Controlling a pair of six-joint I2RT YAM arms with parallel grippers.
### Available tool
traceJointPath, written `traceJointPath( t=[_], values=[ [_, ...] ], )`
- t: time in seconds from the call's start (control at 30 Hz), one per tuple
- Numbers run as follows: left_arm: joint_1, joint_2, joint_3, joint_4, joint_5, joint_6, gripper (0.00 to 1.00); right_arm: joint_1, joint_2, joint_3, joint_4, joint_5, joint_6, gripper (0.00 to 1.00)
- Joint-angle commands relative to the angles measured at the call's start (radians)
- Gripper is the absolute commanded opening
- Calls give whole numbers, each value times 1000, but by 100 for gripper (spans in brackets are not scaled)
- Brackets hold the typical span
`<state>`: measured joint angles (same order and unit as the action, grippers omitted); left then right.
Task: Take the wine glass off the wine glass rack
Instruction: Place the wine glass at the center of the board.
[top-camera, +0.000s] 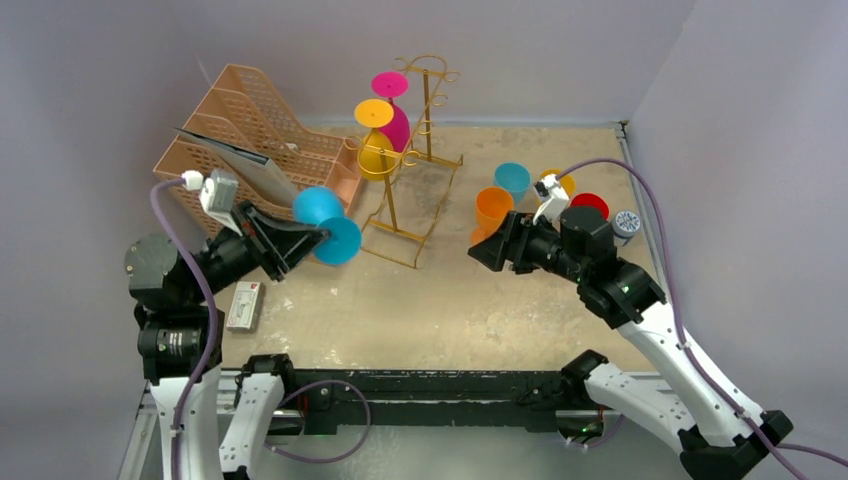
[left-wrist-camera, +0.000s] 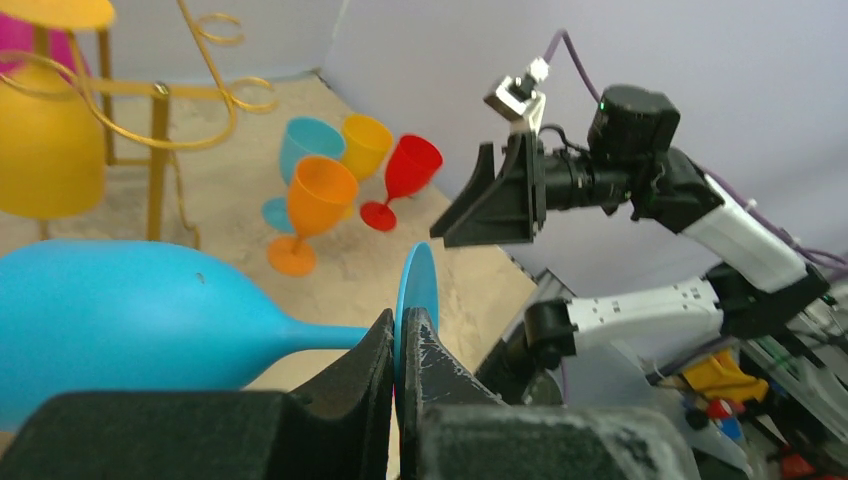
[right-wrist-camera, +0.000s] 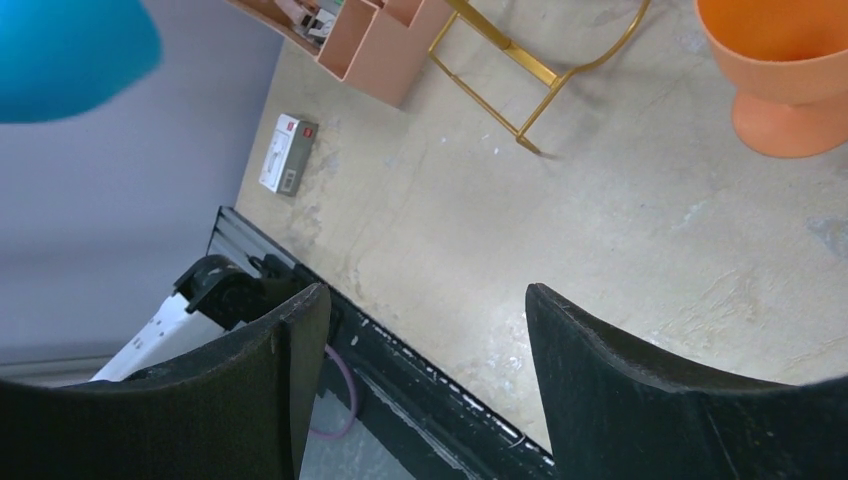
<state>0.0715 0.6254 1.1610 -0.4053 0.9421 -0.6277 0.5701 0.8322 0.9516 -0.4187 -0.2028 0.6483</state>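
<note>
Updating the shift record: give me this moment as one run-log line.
left tool: shut on blue wine glass, off wine glass rack | right tool: open, empty | yellow glass, pink glass: hanging on rack

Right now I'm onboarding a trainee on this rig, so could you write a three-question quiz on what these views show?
1. True or false: the right gripper is shut on a glass.
2. Multiple choice: the left gripper pinches the blue wine glass by its A) bowl, B) foot, C) rim.
3. Short answer: how many glasses hang on the wine glass rack?
Key: 1. False; it is open and holds nothing. 2. B. 3. Two: the yellow glass and the magenta glass.
</note>
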Motion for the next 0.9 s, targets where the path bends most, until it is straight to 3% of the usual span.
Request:
traceJointPath(
  t=[0.0,0.2,0.47,0.67,0.87],
  values=[
    [4,-44,-122,-9,127,-28,0,-1,-66,-36,18,-59,38,74],
    [5,-108,-219,-128,119,14,0,-1,-113,-112,17,-127,40,74],
    [4,-101,-301,-114,220,-23,0,-1,-150,-158,-15,-185,50,75],
    [4,-46,-244,-341,142,159,0,-1,-153,-165,1,-207,79,75],
    [-28,-30,-314,-305,148,142,0,-1,-100,-135,3,-204,67,75]
  ],
)
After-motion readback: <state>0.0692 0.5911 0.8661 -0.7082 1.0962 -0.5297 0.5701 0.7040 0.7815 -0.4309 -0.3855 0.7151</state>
